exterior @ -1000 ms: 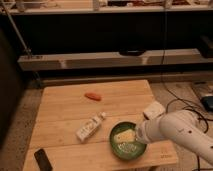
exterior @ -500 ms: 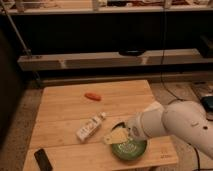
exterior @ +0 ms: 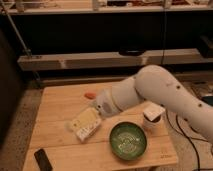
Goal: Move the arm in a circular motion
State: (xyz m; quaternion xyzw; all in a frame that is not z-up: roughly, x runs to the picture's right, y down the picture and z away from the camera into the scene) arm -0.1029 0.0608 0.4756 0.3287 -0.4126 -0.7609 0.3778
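Arm (exterior: 150, 90) swung left, gripper (exterior: 85, 124) seemingly over table (exterior: 55, 102)

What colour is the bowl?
Green, in the camera view; the bowl lies near the table's front edge, right of the middle.

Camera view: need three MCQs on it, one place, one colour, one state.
1. Where is the gripper?
A) over the table, left of the bowl
B) inside the bowl
C) out of view

2. What colour is the bowl?
A) red
B) green
C) blue

3. How does the white container sit?
A) tipped on its side
B) upside down in the bowl
C) upright on the table

Key:
1 A, the pale tip of the arm hangs above the wood left of the bowl.
2 B, its inside shows green.
3 C, its top faces up, right of the bowl.
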